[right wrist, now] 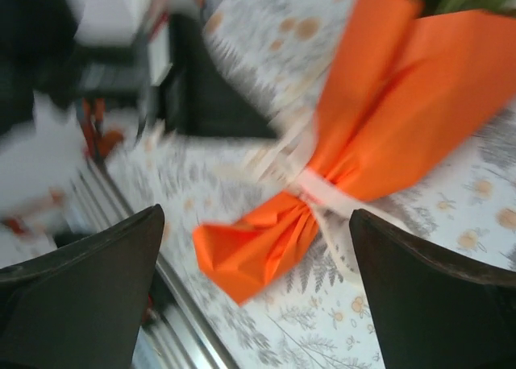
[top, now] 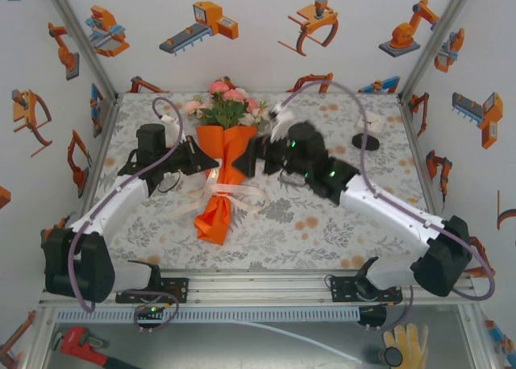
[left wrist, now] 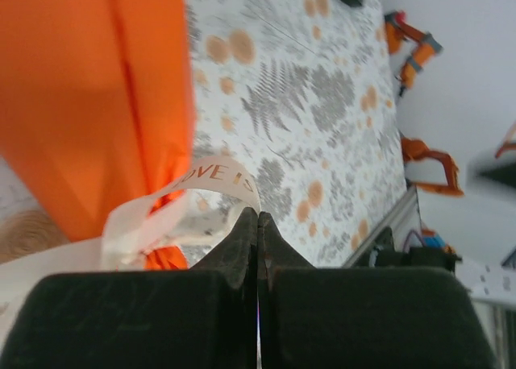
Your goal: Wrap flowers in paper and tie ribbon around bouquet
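The bouquet (top: 224,176) lies in the middle of the table, an orange paper (top: 218,216) cone with its narrow end toward me. The flowers (top: 226,103), pink and cream with green leaves, stick out of the far wide end. The cream ribbon (top: 234,193) is tied round its waist, with loose loops to the right. My left gripper (top: 211,166) is at the cone's left side; in the left wrist view it (left wrist: 258,212) is shut, with a printed ribbon (left wrist: 218,176) strand ending at its tips. My right gripper (right wrist: 256,214) hangs wide open at the right edge of the cone's wide part, with nothing between its fingers.
A small black object (top: 367,141) sits on the patterned cloth at the back right. White walls with orange robot stickers close in the back and both sides. A red wrench (top: 76,337) and a yellow glove (top: 407,341) lie below the table's front rail.
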